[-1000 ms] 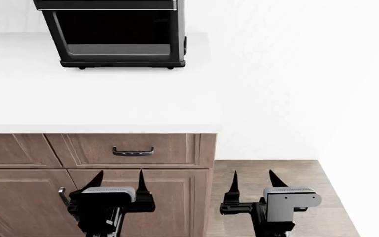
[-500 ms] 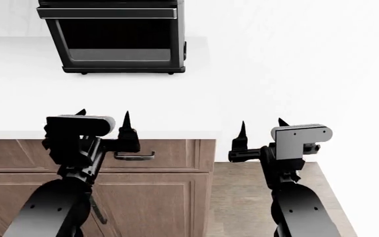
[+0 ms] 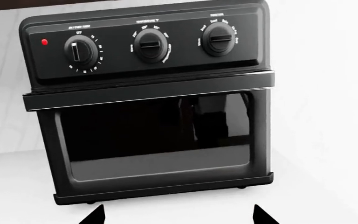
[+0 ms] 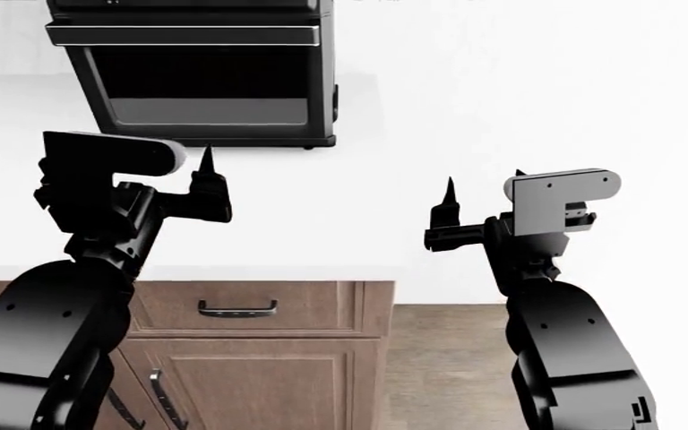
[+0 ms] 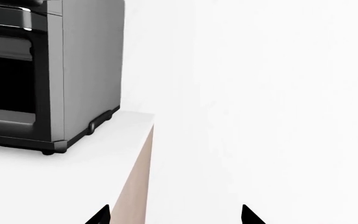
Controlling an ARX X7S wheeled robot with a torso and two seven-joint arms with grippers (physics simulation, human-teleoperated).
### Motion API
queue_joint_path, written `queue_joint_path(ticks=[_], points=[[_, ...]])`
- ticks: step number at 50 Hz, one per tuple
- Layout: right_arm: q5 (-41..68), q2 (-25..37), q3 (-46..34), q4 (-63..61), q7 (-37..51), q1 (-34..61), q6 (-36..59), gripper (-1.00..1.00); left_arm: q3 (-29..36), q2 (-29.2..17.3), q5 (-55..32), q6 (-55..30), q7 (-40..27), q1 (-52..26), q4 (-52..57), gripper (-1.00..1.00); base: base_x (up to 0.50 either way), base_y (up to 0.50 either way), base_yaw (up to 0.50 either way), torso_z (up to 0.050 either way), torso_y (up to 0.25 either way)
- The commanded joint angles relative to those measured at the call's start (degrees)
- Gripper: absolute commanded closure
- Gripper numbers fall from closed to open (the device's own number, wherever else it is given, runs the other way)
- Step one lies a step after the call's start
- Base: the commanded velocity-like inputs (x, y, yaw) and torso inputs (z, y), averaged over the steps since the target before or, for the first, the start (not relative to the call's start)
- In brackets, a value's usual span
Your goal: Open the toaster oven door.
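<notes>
The boxy black toaster oven [image 4: 194,72] sits at the back of the white countertop [image 4: 296,206], toward its right end, and its wide dark-glass door [image 3: 157,140] stands shut, flush with the body, with the long silver-edged bar handle [image 3: 148,91] running across its upper edge just under the panel of three round dial knobs [image 3: 149,45]. Both black arms are raised above the counter with forearms angled up and forward. The left gripper [image 4: 171,184] hangs over the countertop directly in front of the oven, near it but not touching, its pointed fingers [image 4: 207,161] aimed toward the door and spread apart with nothing between them; in the left wrist view the two tips [image 3: 95,215] straddle the width of the door from below. The right gripper [image 4: 482,197] hovers off past the counter's right edge, level with the left one and well apart from the oven, its fingers [image 4: 448,193] likewise parted and empty; its wrist camera sees only the right part of the oven's front, its grey side wall [image 5: 92,65] and the counter's end. Below the counter are brown wooden cabinet fronts [image 4: 261,358] with a black drawer pull [image 4: 237,309].
</notes>
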Motion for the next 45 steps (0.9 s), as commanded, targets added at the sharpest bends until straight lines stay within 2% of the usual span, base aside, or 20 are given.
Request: queue_joint_path(ticks=[1, 9, 13, 18, 23, 29, 36, 45], points=[[0.7, 0.3, -0.1, 0.5, 0.0, 0.3, 0.4, -1.0, 0.6, -0.5, -0.4, -1.1, 0.0, -0.8, 0.1, -1.0, 0.29, 0.0, 0.0, 0.0, 0.0], [0.9, 0.2, -0.7, 0.9, 0.0, -0.1, -0.1, -1.0, 1.7, -1.4, 0.0, -0.6, 0.4, -0.9, 0.2, -1.0, 0.29, 0.0, 0.0, 0.0, 0.0], [1.2, 0.3, -0.7, 0.7, 0.1, -0.2, 0.0, -1.0, 4.7, -3.7, 1.5, 0.0, 1.4, -1.5, 0.7, -1.0, 0.29, 0.0, 0.0, 0.0, 0.0], [1.6, 0.2, -0.3, 0.9, 0.4, -0.5, -0.6, -1.0, 15.2, -11.1, 8.4, 3.6, 4.4, -4.2, -0.1, -1.0, 0.12, 0.0, 0.0, 0.0, 0.0], [1.9, 0.1, -0.2, 1.3, 0.5, -0.7, -1.1, -1.0, 27.9, -19.7, 16.9, 5.8, 10.1, -10.7, -0.7, -1.0, 0.0, 0.0, 0.0, 0.0, 0.0], [2.4, 0.0, -0.2, 2.2, 0.4, -0.5, -1.8, -1.0, 38.9, -25.7, 24.3, 8.0, 18.2, -19.2, -2.2, -1.0, 0.0, 0.0, 0.0, 0.0, 0.0], [3.0, 0.2, -0.1, 2.1, 0.3, -0.5, -1.9, -1.0, 46.6, -26.5, 29.5, 14.4, 24.8, -28.3, -9.7, -1.0, 0.0, 0.0, 0.0, 0.0, 0.0], [3.6, 0.3, 0.1, 2.4, 0.5, -0.7, -2.2, -1.0, 52.1, -24.2, 33.5, 20.9, 28.5, -35.9, -21.1, -1.0, 0.0, 0.0, 0.0, 0.0, 0.0]])
